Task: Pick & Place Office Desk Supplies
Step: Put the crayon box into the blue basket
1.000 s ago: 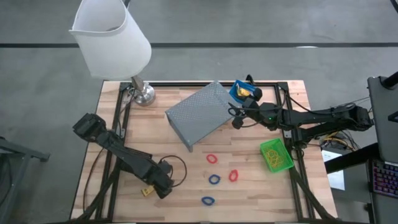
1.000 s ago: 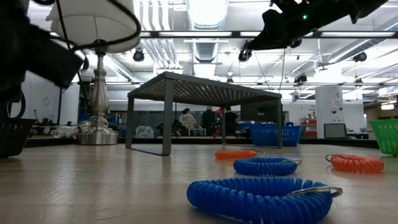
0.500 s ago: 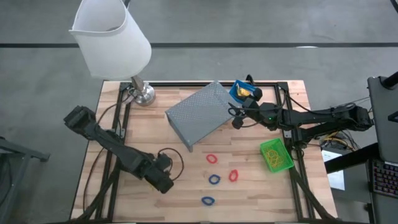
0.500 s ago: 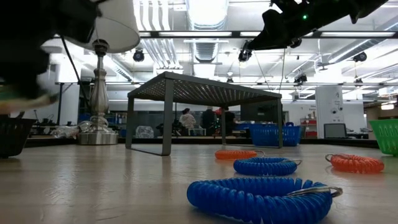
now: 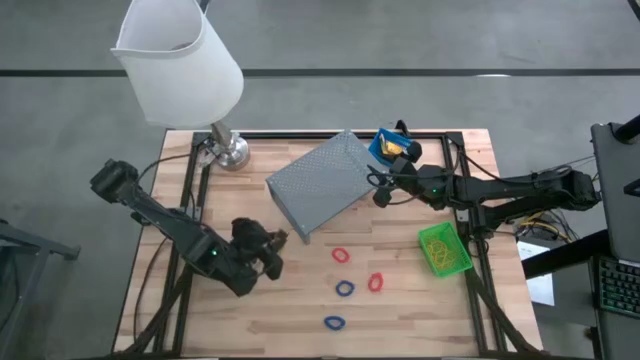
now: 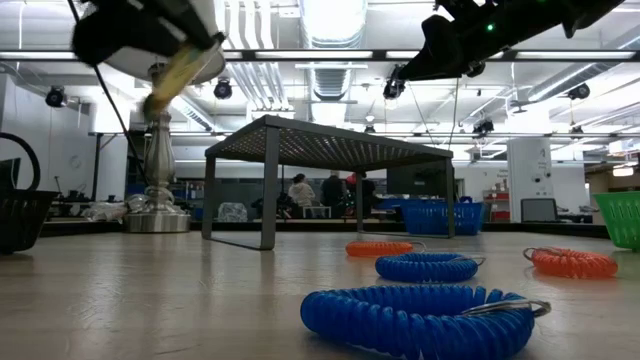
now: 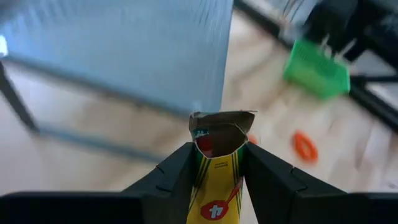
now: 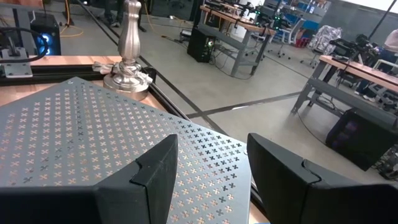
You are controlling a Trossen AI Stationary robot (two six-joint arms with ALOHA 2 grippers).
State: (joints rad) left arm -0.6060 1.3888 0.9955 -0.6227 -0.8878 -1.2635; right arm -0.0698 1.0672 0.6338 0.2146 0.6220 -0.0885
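Note:
My left gripper (image 5: 271, 244) hangs over the table's left half, in front of the grey perforated riser (image 5: 320, 184), and is shut on a small yellow box (image 7: 217, 171). In the low view the yellow box (image 6: 176, 70) hangs high and tilted. My right gripper (image 5: 378, 190) is open and hovers over the riser's right edge (image 8: 124, 143). Two red loops (image 5: 341, 255) (image 5: 375, 282) and two blue loops (image 5: 345, 289) (image 5: 334, 323) lie flat on the table. The blue bin (image 5: 392, 147), holding a yellow piece, and the green bin (image 5: 443, 250) stand on the right. The black bin (image 6: 20, 218) shows only in the low view. My left gripper pinches the yellow box between its two fingers, one on each side of its body (image 7: 219, 186). The box's torn open end (image 7: 221, 124) sticks out past the fingertips. The box is lifted clear of the table and tilted.
A lamp with a white shade (image 5: 180, 60) and a metal base (image 5: 232, 152) stands at the far left corner. The riser stands on legs in the middle of the table's far half. Bare wood lies in the near left part (image 5: 200, 320).
My left gripper took the yellow box from the near left of the table. It lifted the box clear and carried it up and toward the far edge, nearer the riser. The box now hangs high in the low view. My right arm kept still.

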